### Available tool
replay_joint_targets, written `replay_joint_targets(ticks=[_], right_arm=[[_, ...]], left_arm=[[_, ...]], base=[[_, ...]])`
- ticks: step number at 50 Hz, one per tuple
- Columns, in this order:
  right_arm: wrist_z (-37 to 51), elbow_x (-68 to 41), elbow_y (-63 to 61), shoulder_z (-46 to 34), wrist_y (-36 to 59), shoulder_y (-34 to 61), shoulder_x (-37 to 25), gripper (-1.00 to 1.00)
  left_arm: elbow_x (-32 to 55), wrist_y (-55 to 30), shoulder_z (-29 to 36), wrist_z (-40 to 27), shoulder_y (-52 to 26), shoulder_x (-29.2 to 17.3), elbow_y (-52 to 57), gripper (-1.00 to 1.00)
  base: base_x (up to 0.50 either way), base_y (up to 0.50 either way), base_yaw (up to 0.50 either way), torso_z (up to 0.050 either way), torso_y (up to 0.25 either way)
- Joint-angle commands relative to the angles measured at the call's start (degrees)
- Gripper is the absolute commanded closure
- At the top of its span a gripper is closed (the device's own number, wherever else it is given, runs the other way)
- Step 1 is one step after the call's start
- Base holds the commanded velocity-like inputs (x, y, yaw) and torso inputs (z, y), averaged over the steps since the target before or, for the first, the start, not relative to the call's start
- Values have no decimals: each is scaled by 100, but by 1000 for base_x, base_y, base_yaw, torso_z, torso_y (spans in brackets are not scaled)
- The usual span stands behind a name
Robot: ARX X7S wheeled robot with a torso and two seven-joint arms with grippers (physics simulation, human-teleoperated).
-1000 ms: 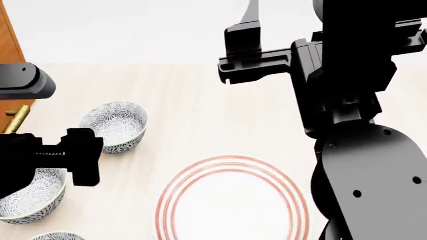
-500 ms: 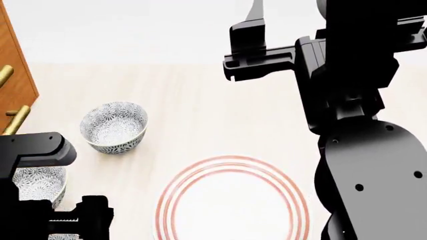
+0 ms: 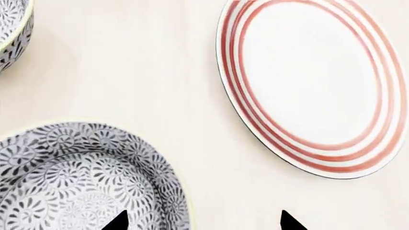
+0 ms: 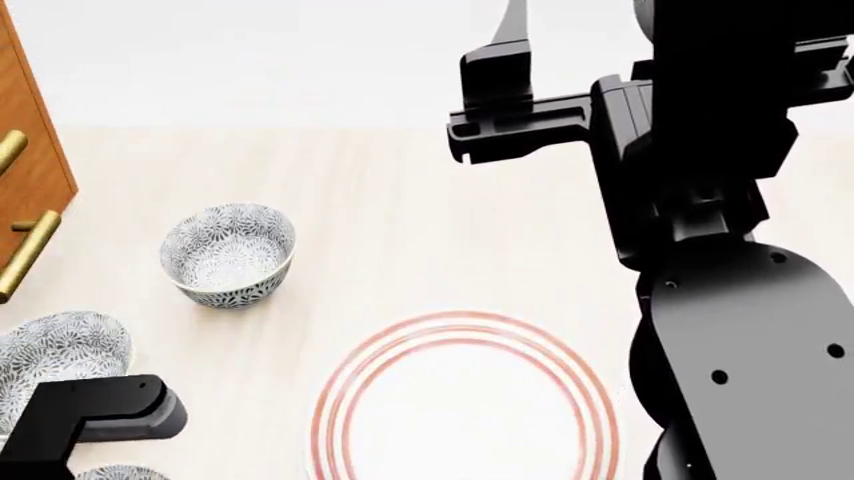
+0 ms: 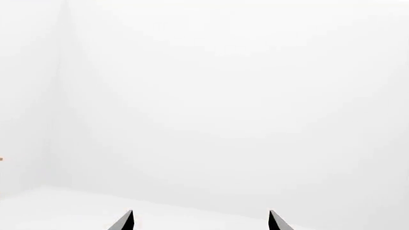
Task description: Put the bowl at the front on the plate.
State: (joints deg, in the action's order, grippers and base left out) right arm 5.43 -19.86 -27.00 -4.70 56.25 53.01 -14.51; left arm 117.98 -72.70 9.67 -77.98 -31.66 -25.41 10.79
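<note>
Three look-alike grey-blue floral bowls stand at the left. The bowl at the front shows only as a sliver by the head view's lower edge, under my left arm. In the left wrist view this bowl fills the near corner. My left gripper is open above it, one fingertip over its inside and the other past its rim. The red-ringed white plate lies bare to its right. My right gripper is open, raised high and holds nothing.
A second bowl sits just behind the front one, and a third stands farther back. A wooden cabinet with brass handles borders the left. My bulky right arm rises over the table's right side.
My left arm has drawn back toward the near edge, uncovering the second bowl. The head view stayed still, now showing more of the cabinet. The right arm barely moved.
</note>
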Motion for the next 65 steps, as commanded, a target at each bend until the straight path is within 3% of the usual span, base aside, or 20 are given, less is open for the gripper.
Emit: replay_joint_targets(ticks=[1, 16, 17, 42, 48, 58, 65], right_arm=[[15, -37, -35, 18, -28, -39, -31, -100], [26, -74, -35, 80, -83, -87, -100, -100], [32, -76, -38, 82, -82, -88, -100, -100], [66, -238, -169, 212, -43, -156, -129, -100], [67, -226, -138, 185, -99, -184, -147, -100], [77, -228, -90, 176, -176, -215, -159, -100], [80, -241, -71, 167, -198, -203, -168, -100]], left_arm=[[-182, 4, 22, 306, 340, 30, 11, -100], [-716, -72, 43, 627, 508, -37, 92, -100], [-656, 26, 32, 506, 544, -47, 48, 100], [-1184, 12, 37, 1113, 613, -101, 135, 100], [-2020, -129, 167, 1377, 497, -194, 560, 100], [-2694, -126, 295, 1605, 284, -299, 1069, 100], [-3843, -151, 778, 2186, -76, -528, 1702, 100]], base=[[0, 0, 0, 0, 0], [0, 0, 0, 0, 0], [0, 0, 0, 0, 0], [0, 0, 0, 0, 0], [0, 0, 0, -3, 0], [0, 0, 0, 0, 0], [0, 0, 0, 0, 0]])
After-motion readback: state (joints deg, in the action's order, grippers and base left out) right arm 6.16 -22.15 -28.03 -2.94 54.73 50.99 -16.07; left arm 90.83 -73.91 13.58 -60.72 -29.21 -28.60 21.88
